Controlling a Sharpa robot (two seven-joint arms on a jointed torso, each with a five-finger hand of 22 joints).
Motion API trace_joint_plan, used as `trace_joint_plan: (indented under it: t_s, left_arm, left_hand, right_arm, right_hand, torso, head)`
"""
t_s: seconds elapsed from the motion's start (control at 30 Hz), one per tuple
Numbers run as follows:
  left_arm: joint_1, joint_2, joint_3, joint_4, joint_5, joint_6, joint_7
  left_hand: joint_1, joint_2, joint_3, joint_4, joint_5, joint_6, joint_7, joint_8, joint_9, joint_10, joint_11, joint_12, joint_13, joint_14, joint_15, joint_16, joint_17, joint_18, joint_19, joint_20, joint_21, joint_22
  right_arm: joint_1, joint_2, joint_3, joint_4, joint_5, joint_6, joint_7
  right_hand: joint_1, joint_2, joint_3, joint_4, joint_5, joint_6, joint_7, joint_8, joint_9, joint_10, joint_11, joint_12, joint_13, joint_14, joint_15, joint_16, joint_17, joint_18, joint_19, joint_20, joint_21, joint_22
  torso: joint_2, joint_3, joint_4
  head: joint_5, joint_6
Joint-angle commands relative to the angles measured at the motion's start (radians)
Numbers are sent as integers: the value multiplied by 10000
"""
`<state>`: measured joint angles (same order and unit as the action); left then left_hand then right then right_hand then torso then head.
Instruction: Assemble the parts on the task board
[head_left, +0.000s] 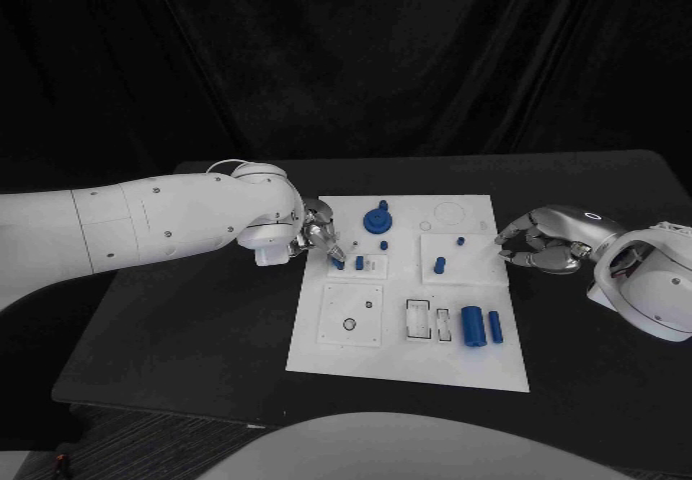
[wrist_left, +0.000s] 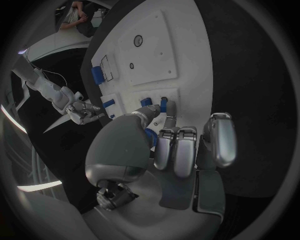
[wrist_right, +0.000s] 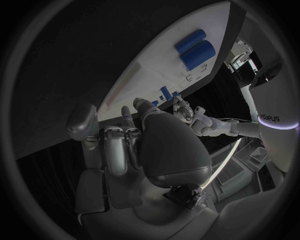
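Pinching a small blue part (wrist_left: 151, 137), left hand (head_left: 315, 237) fingers over task board (head_left: 346, 355); right hand (head_left: 541, 243) curled empty.

dim overall | board bright | wrist views fisheye-bent, dark rims

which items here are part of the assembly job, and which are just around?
Job:
- task board
- two blue cylinders lying on its near right part
- blue knobbed part at its far end
- small blue pegs mid-board
- small blue part pinched in the left hand
- right hand, at the board's right edge

Just around:
- black table
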<state>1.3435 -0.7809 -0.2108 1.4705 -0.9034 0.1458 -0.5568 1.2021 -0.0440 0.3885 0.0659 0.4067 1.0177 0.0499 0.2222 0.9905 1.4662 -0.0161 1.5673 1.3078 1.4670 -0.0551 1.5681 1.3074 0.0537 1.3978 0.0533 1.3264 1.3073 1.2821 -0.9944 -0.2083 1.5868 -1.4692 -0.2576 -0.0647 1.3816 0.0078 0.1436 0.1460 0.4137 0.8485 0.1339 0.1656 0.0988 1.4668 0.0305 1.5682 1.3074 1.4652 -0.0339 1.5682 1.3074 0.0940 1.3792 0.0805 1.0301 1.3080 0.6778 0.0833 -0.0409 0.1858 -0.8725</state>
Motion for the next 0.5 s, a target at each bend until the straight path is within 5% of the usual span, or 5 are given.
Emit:
trace_joint_plan:
  t_s: [0.03, 0.5]
  left_arm:
    - [-50, -14, -18, 52, -42, 48, 42]
    - [-58, -38, -18, 116, -42, 94, -2]
  left_hand:
    - [-36, 72, 149, -94, 37, 3, -48, 56, 1, 949, -26, -64, 2541, 1038, -43, 27, 2634, 99, -29, -1, -14, 1791]
    - [-43, 75, 158, -93, 38, 6, -48, 59, 2, 949, -26, -63, 2541, 1038, -42, 27, 2634, 98, -26, 0, -10, 1792]
  right_arm:
    - [-31, -8, 6, 11, -11, -20, -21]
    - [-42, -4, 6, 3, -11, -6, -44]
  right_hand:
    - [7, -90, 56, 27, 38, 56, -12, -38, -9, 1040, 79, 26, 2634, 1049, 68, 7, 2622, 101, -42, -4, -68, 1242]
    - [7, -90, 56, 27, 38, 56, -12, -38, -9, 1040, 79, 26, 2634, 1049, 68, 7, 2622, 101, -42, -4, -68, 1242]
  torso:
    - [2, 3, -1]
    - [-7, 7, -2]
  head:
    - [5, -1]
    - [18, -1]
